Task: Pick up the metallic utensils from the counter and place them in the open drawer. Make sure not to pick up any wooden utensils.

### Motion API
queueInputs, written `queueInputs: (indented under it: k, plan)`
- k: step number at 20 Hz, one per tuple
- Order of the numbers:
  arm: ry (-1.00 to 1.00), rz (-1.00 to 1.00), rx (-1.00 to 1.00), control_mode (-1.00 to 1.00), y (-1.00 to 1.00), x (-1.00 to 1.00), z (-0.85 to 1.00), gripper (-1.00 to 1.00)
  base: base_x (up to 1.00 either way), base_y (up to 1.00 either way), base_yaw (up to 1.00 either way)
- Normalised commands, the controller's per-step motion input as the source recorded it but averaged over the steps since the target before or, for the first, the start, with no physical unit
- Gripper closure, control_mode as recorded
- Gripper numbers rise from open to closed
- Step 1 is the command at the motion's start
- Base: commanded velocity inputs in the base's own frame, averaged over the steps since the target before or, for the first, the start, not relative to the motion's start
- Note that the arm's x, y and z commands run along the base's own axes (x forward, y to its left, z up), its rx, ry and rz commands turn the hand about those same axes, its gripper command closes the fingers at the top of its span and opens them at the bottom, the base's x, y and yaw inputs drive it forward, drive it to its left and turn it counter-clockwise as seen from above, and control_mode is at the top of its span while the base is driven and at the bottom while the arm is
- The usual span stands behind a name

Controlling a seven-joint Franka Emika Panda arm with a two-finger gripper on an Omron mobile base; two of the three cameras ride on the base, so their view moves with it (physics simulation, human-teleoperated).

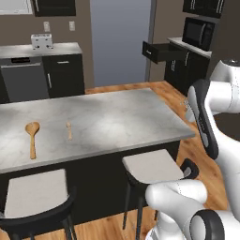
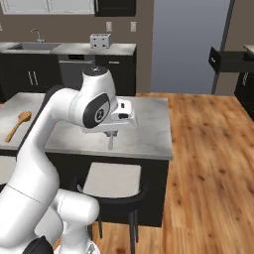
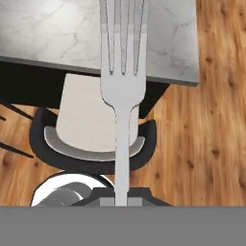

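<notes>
jaws: closed tight on the handle end of a silvery fork [image 3: 122, 91], which sticks straight out ahead of them, tines away from the hand
gripper [image 2: 111, 141]: hangs pointing down over the stool, in front of the counter's near edge, the fork held high, well clear of the marble
large wooden spoon [image 1: 32, 137]: lies flat far to the left of the jaws on the left part of the counter, round bowl away from the stools
small wooden spoon [image 1: 69, 130]: lies flat just right of the large one, apart from it and well left of the jaws
counter [image 1: 117, 117]: grey-white marble slab on a black island base, below and to the left of the jaws; in the hand view its near edge crosses behind the tines
stools [image 1: 152, 166]: two black stools with pale seats tucked against the near side of the island; one sits below the jaws
floor [image 2: 208, 158]: warm wood planks, to the right of the jaws and beyond the island
back wall: brown, with a pale counter holding a toaster [image 1: 41, 41] and a sink [image 2: 34, 45] over black cabinets, far beyond the jaws
drawer [image 1: 161, 51]: black, pulled open, with a small silver handle, far off to the right of the jaws and beyond the island
microwave [image 1: 198, 33]: black, on the side counter just right of the drawer
</notes>
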Motion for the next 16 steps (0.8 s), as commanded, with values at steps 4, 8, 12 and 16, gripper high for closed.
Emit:
queueInputs:
  k: [4, 8, 12, 16]
  plan:
    - [0.00, 0.00, 0.00, 1.00, 0.00, 0.00, 0.00, 1.00, 0.06, -1.00, 0.00]
    - [0.00, 0.00, 0.00, 1.00, 0.00, 0.00, 0.00, 1.00, 0.70, -0.96, 0.00]
    - [0.00, 0.00, 0.00, 1.00, 0.00, 0.00, 0.00, 1.00, 0.95, -0.87, 0.02]
    - [0.00, 0.00, 0.00, 1.00, 0.00, 0.00, 0.00, 1.00, 1.00, -0.51, 0.09]
